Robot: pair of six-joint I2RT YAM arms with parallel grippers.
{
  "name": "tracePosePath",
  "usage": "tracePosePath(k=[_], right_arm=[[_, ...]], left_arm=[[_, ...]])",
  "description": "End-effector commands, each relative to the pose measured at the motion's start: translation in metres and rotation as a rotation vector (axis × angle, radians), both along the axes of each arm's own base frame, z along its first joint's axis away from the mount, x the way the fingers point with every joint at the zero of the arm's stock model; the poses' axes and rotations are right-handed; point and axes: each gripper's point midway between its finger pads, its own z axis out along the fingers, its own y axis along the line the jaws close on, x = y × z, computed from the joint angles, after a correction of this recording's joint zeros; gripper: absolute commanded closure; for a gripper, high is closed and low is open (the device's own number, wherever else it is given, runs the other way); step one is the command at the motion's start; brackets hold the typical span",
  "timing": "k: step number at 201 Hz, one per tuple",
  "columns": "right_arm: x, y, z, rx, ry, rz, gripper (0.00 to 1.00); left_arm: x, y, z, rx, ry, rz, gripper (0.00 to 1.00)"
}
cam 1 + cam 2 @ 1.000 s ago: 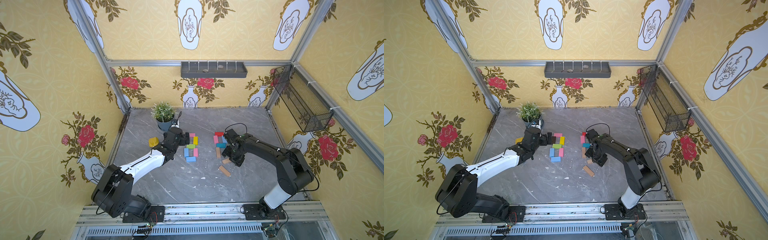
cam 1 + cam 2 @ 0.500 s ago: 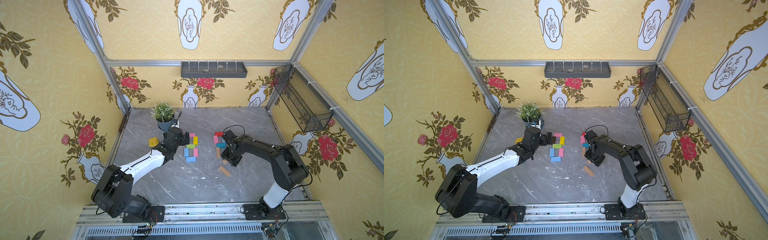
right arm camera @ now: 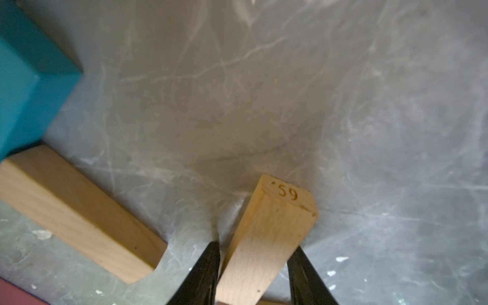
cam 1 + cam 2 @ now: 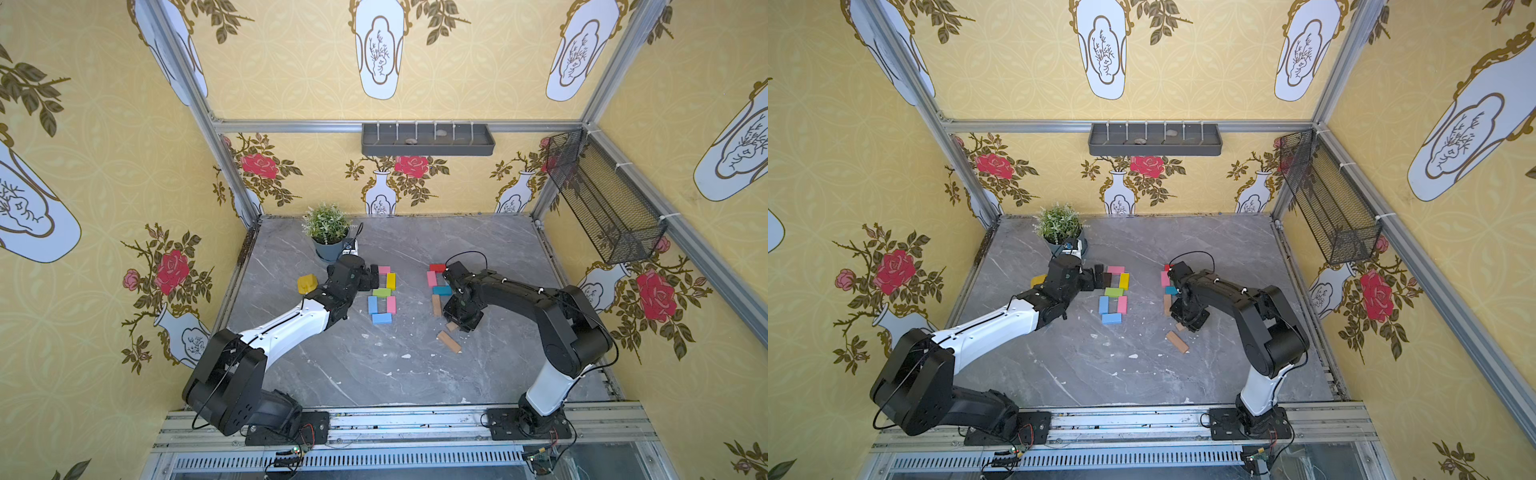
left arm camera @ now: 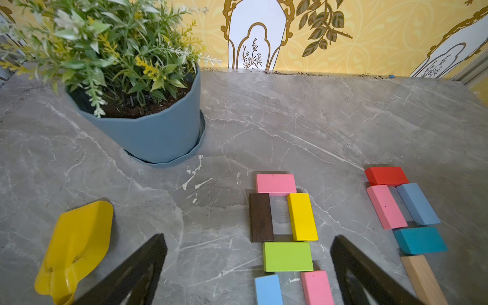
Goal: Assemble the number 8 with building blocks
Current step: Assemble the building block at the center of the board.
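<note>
My right pincer [image 3: 256, 248] hangs low over the bench [image 4: 353, 374], its fingers [image 3: 203, 274] close on either side of a tan block marked 59 [image 3: 266, 232]. One finger touches the wood and a sliver of gap shows at the other's tip, so I cannot tell whether I truly grip it. Beside it lies a second tan block [image 3: 79, 216], its end against a teal block [image 3: 29, 79]. These belong to a loose column with a red block [image 5: 386, 175], a pink block [image 5: 386, 206] and a grey-blue block [image 5: 417, 203]. A third tan block [image 4: 449, 341] lies apart, nearer my base. My left pincer [image 5: 248, 239] stands wide open, holding nothing, beside seven blocks laid as an 8 [image 4: 381, 292], near a yellow scoop [image 5: 76, 245] and a potted plant [image 5: 148, 126].
</note>
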Motion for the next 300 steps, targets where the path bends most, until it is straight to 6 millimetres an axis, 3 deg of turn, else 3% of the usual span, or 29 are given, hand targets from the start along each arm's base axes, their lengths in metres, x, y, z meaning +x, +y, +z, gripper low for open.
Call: tracePosePath(k=[1, 96, 149, 180, 252, 300], right_arm=[[0.004, -0.005, -0.002, -0.023, -0.017, 0.026, 0.58], [0.029, -0.017, 0.007, -0.058, -0.088, 0.338, 0.77], [0.035, -0.009, 0.004, -0.045, -0.106, 0.534, 0.88], [0.039, -0.005, 0.000, -0.042, -0.101, 0.599, 0.88], [0.049, 0.003, -0.005, -0.046, -0.111, 0.662, 0.77], [0.049, -0.003, -0.007, -0.084, -0.097, 0.647, 0.56]], left_arm=[[0.000, 0.001, -0.001, 0.002, 0.002, 0.004, 0.00], [0.000, 0.001, -0.002, 0.002, 0.004, 0.004, 0.00], [0.000, 0.001, -0.001, 0.002, 0.003, 0.004, 0.00], [0.000, 0.002, -0.002, 0.006, 0.004, 0.006, 0.00], [0.000, 0.002, -0.002, 0.008, 0.003, 0.006, 0.00], [0.000, 0.001, -0.002, 0.007, 0.002, 0.002, 0.00]])
